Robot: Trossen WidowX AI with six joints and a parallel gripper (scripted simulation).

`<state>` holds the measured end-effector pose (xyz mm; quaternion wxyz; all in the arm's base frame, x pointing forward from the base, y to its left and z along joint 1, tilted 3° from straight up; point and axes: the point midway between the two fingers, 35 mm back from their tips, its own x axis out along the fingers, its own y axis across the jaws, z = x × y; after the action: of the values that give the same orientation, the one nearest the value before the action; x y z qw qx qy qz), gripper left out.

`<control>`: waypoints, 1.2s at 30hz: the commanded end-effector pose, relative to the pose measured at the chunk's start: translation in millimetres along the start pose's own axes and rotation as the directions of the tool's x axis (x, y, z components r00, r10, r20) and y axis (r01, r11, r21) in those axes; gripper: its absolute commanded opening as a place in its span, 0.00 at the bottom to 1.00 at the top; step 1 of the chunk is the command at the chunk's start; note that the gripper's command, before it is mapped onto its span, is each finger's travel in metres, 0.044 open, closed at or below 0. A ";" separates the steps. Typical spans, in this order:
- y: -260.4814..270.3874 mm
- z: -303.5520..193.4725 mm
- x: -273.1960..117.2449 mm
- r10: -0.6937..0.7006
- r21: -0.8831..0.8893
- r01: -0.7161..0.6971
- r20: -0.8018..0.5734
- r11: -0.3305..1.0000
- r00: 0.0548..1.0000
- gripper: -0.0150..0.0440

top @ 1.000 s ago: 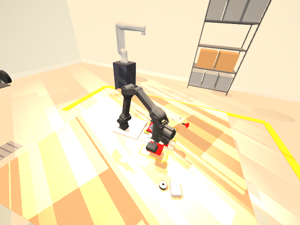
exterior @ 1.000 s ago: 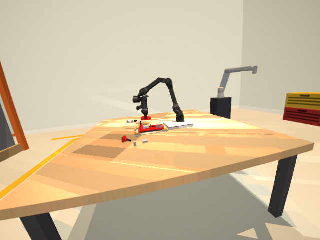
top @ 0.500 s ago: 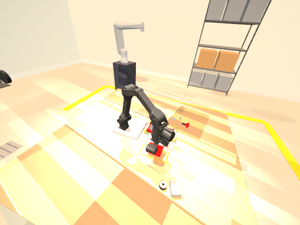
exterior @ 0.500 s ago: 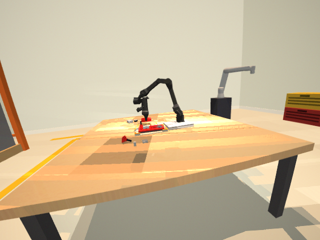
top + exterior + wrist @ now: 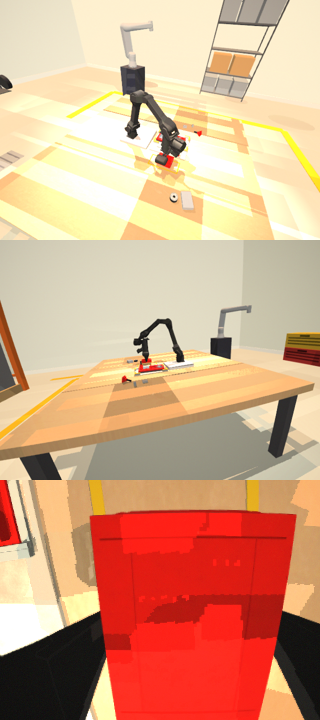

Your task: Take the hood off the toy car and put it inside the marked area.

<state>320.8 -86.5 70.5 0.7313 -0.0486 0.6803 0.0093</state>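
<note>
so the car (image 5: 159, 137) (image 5: 152, 368) sits on the counter (image 5: 85, 196) (image 5: 144, 405) between the arm's base plate (image 5: 124, 140) (image 5: 178, 366) and a funnel-ish piece (image 5: 199, 133) (image 5: 124, 379), i think. marked area (image 5: 178, 167) is just beside the car, and the hood (image 5: 169, 161) (image 5: 192, 615) is over it.

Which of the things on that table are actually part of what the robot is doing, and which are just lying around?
Part of the job:
- red hood, held in the pincer
- toy car
- yellow outlined area

Apparently just lying about:
- grey block
- round ring-like piece
- small red-and-black piece
- two small grey bits
</note>
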 end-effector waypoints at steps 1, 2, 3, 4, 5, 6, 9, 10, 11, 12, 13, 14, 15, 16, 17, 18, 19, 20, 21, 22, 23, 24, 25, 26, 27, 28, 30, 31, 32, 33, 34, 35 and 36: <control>1.0 -1.6 2.5 0.005 -0.006 -0.005 -0.005 1.000 1.000 0.25; 1.0 -1.6 2.5 0.005 -0.006 -0.005 -0.005 1.000 1.000 0.25; 1.0 -1.6 2.7 0.005 -0.006 -0.005 -0.005 1.000 1.000 0.25; 1.0 -1.6 2.9 0.005 -0.006 -0.005 -0.005 1.000 1.000 0.25; 1.0 -1.6 3.3 0.005 -0.006 -0.005 -0.005 1.000 1.000 0.25; 1.0 -1.6 3.7 0.005 -0.006 -0.005 -0.005 1.000 1.000 0.25; 1.0 -1.6 5.1 0.005 -0.006 -0.005 -0.005 1.000 1.000 0.25; 1.0 -1.6 5.6 0.005 -0.006 -0.005 -0.005 1.000 1.000 0.25; 1.0 -1.6 6.1 0.005 -0.006 -0.005 -0.005 1.000 1.000 0.25; 1.0 -1.6 6.6 0.005 -0.006 -0.005 -0.005 1.000 1.000 0.25; 1.0 -1.6 7.1 0.005 -0.006 -0.005 -0.005 1.000 1.000 0.25; 1.0 -1.6 7.6 0.005 -0.006 -0.005 -0.005 1.000 1.000 0.25; 1.0 -1.6 8.1 0.005 -0.006 -0.005 -0.005 1.000 1.000 0.25; 1.0 -1.6 8.6 0.005 -0.006 -0.005 -0.005 1.000 1.000 0.25; 1.0 -1.6 9.1 0.005 -0.006 -0.005 -0.005 1.000 1.000 0.25; 1.0 -1.6 9.6 0.005 -0.006 -0.005 -0.005 1.000 1.000 0.25; 1.0 -1.6 10.0 0.005 -0.006 -0.005 -0.005 1.000 1.000 0.25; 1.0 -1.6 10.5 0.005 -0.006 -0.005 -0.005 1.000 1.000 0.25; 1.0 -1.6 11.0 0.005 -0.006 -0.005 -0.005 1.000 1.000 0.25; 1.0 -1.6 11.5 0.005 -0.006 -0.005 -0.005 1.000 1.000 0.25; 1.0 -1.6 12.0 0.005 -0.006 -0.005 -0.005 1.000 1.000 0.25; 1.0 -1.6 12.5 0.005 -0.006 -0.005 -0.005 1.000 1.000 0.25; 1.0 -1.6 13.0 0.005 -0.006 -0.005 -0.005 1.000 1.000 0.25; 1.0 -1.6 13.5 0.005 -0.006 -0.005 -0.005 1.000 1.000 0.25; 1.0 -1.6 14.0 0.005 -0.006 -0.005 -0.005 1.000 1.000 0.25; 1.0 -1.6 14.5 0.005 -0.006 -0.005 -0.005 1.000 1.000 0.25; 1.0 -1.7 15.5 0.005 -0.006 -0.005 -0.005 1.000 1.000 0.25; 1.0 -1.7 15.9 0.005 -0.006 -0.005 -0.005 1.000 1.000 0.25; 1.0 -1.7 16.4 0.005 -0.006 -0.005 -0.005 1.000 1.000 0.25; 1.0 -1.7 16.9 0.005 -0.006 -0.005 -0.005 1.000 1.000 0.25; 1.1 -1.7 17.4 0.005 -0.006 -0.005 -0.005 1.000 1.000 0.25; 1.1 -1.7 17.9 0.005 -0.006 -0.005 -0.005 1.000 1.000 0.25; 1.1 -1.8 18.4 0.005 -0.006 -0.005 -0.005 1.000 1.000 0.25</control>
<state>322.4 -87.4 56.5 0.7323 -0.0489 0.6792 0.0090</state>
